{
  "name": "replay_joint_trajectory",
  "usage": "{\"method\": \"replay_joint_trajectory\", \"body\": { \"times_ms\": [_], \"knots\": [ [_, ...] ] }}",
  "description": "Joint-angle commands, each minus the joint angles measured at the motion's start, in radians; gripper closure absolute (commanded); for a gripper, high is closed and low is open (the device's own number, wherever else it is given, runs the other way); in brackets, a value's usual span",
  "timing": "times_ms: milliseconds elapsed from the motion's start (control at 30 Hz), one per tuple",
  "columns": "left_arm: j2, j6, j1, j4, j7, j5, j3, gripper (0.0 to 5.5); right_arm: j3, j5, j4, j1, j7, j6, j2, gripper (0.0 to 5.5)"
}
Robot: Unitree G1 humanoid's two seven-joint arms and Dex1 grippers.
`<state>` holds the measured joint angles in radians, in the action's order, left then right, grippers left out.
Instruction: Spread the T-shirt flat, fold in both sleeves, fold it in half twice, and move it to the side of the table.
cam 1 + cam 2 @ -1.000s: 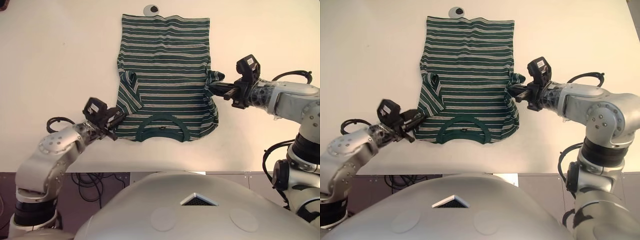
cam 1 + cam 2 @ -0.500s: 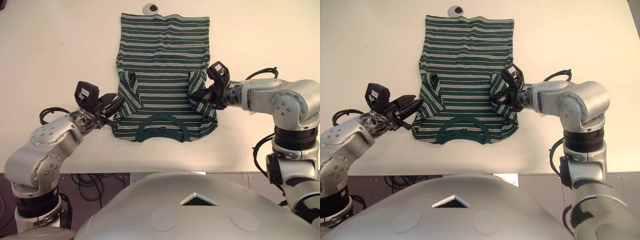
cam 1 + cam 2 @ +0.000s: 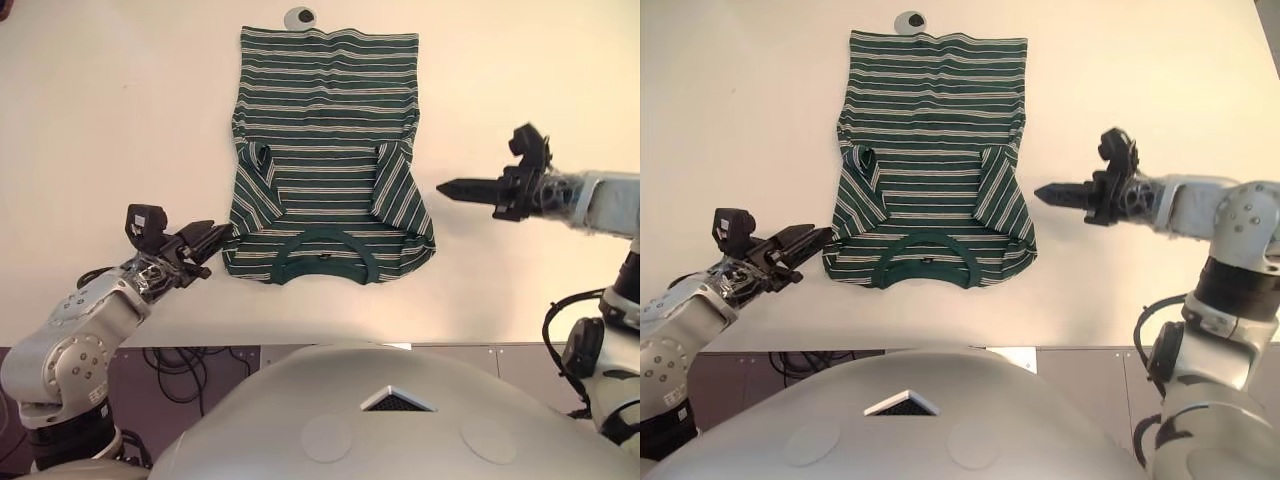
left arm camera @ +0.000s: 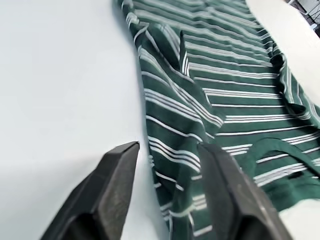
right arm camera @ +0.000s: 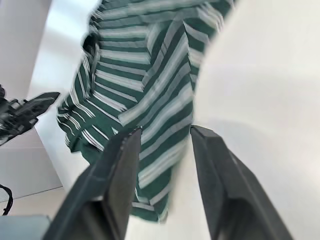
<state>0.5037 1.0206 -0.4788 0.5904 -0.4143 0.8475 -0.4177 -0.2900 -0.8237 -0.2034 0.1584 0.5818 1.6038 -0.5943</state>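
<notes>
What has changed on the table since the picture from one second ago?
The right tool carried the right sleeve inward onto the T-shirt, let it go and drew back to the robot's right; it is now open over bare table. The left tool, open, drew back from the T-shirt's near left corner. The left sleeve stayed folded in, and the T-shirt's body did not shift.
</notes>
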Motion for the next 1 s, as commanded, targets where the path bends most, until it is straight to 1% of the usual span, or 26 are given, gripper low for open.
{"method": "replay_joint_trajectory", "body": {
  "times_ms": [33, 167, 333, 367, 433, 533, 667, 733, 767, 800, 867, 933, 1000],
  "knots": [
    [0.021, 0.028, -0.003, -0.058, -0.017, 0.002, 0.022, 3.00, -0.023, 0.010, -0.037, -0.085, -0.055, 0.001, 0.093, 3.52],
    [0.038, 0.030, -0.007, -0.089, -0.041, -0.014, 0.054, 3.00, -0.027, -0.022, -0.083, -0.177, -0.076, 0.010, 0.125, 3.52],
    [0.035, 0.016, -0.019, -0.087, -0.059, -0.019, 0.092, 3.00, -0.006, -0.072, -0.122, -0.231, -0.072, 0.010, 0.097, 3.52],
    [0.036, 0.011, -0.022, -0.086, -0.060, -0.023, 0.102, 3.19, -0.004, -0.070, -0.121, -0.231, -0.081, 0.010, 0.100, 3.52],
    [0.039, 0.000, -0.035, -0.087, -0.063, -0.033, 0.114, 3.54, -0.004, -0.071, -0.119, -0.229, -0.094, 0.010, 0.108, 3.88],
    [0.051, -0.003, -0.046, -0.084, -0.069, -0.036, 0.125, 3.96, -0.014, -0.082, -0.127, -0.231, -0.085, 0.009, 0.088, 4.38],
    [0.067, -0.005, -0.029, -0.102, -0.075, -0.044, 0.138, 4.58, 0.003, -0.074, -0.166, -0.241, -0.113, 0.004, 0.145, 5.07],
    [0.064, -0.018, -0.026, -0.114, -0.069, -0.060, 0.148, 4.99, 0.013, -0.070, -0.169, -0.236, -0.116, -0.002, 0.149, 5.49],
    [0.064, -0.024, -0.023, -0.117, -0.069, -0.069, 0.156, 5.10, 0.017, -0.068, -0.169, -0.234, -0.118, -0.007, 0.149, 5.50],
    [0.068, -0.039, -0.024, -0.116, -0.071, -0.084, 0.168, 5.31, 0.020, -0.066, -0.168, -0.231, -0.119, -0.013, 0.150, 5.50],
    [0.067, -0.052, -0.023, -0.116, -0.070, -0.099, 0.183, 5.49, 0.023, -0.061, -0.168, -0.232, -0.116, -0.030, 0.151, 5.50],
    [0.062, -0.055, -0.019, -0.101, -0.069, -0.092, 0.185, 5.49, 0.035, -0.055, -0.162, -0.227, -0.105, -0.051, 0.139, 5.50],
    [0.068, -0.062, -0.026, -0.082, -0.078, -0.095, 0.196, 5.49, 0.059, -0.041, -0.151, -0.226, -0.083, -0.091, 0.099, 5.50]
  ]
}}
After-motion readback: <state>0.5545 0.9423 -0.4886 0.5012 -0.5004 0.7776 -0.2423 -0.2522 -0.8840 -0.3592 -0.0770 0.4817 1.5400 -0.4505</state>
